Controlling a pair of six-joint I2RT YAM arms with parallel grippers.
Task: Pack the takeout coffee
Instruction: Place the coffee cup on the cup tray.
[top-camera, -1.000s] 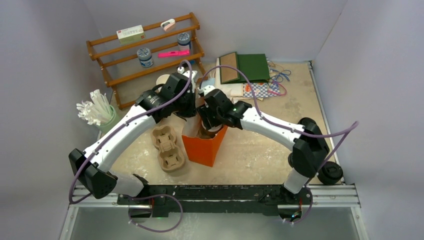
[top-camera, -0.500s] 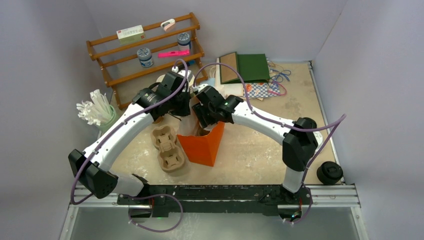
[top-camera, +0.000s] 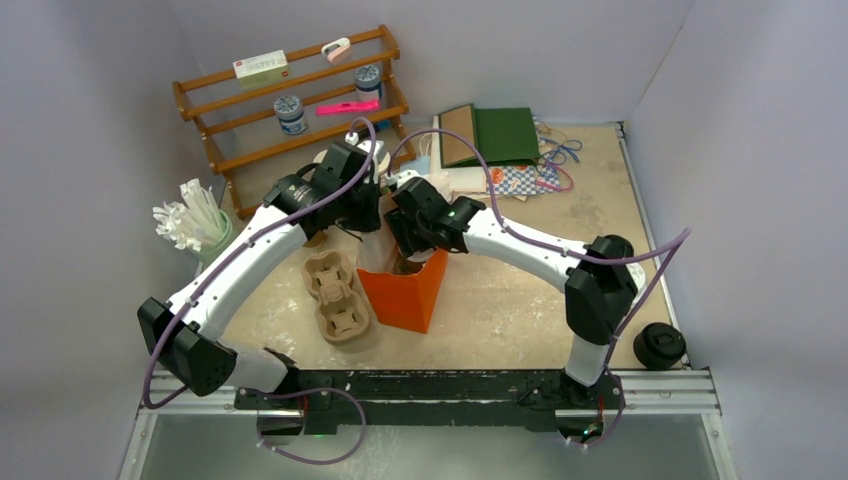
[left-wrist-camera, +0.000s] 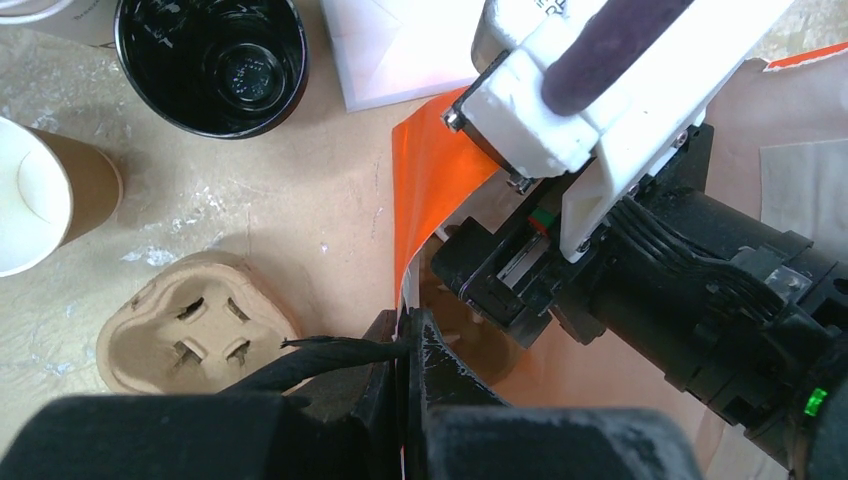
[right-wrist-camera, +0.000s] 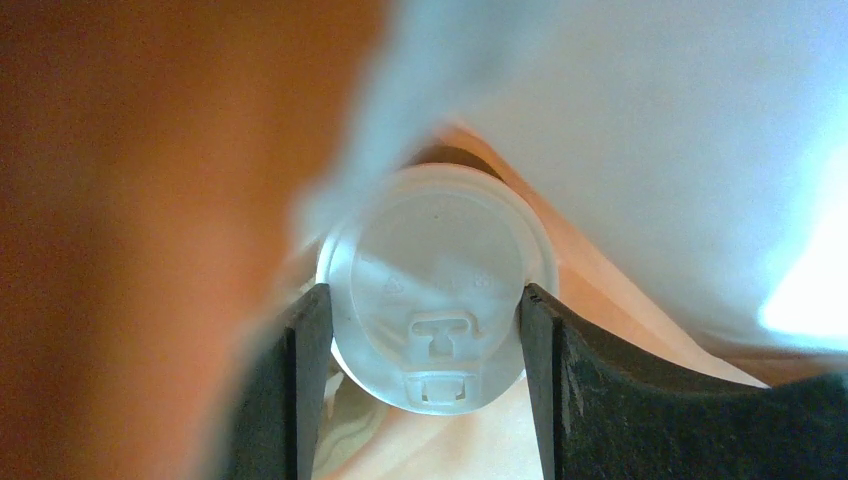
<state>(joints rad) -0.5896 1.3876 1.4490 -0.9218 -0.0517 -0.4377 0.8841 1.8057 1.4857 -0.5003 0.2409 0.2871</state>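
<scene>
The right jaws pinch a takeout coffee cup (right-wrist-camera: 435, 280), white lid up, down inside the orange paper bag (top-camera: 405, 295). The left jaws are clamped on the bag's upper edge, near the pulp cup carrier (left-wrist-camera: 190, 335) on the tabletop (top-camera: 520, 295).

- Left white-and-black arm (top-camera: 250, 250) reaches forward and inward. The left gripper (left-wrist-camera: 405, 350) has its jaws pinched on the rim of an orange paper bag (left-wrist-camera: 430, 180).
- Right white-and-black arm (top-camera: 520, 245) bends inward with its wrist pitched down. The right gripper (right-wrist-camera: 422, 305) clamps a round white plastic lid (right-wrist-camera: 440, 270) between 2 black fingers (right-wrist-camera: 300, 380).

Robot test cell, plain pale walls (top-camera: 90, 120), scuffed tabletop (top-camera: 520, 290), black mounting rail (top-camera: 450, 385), staged wooden rack (top-camera: 250, 150)
</scene>
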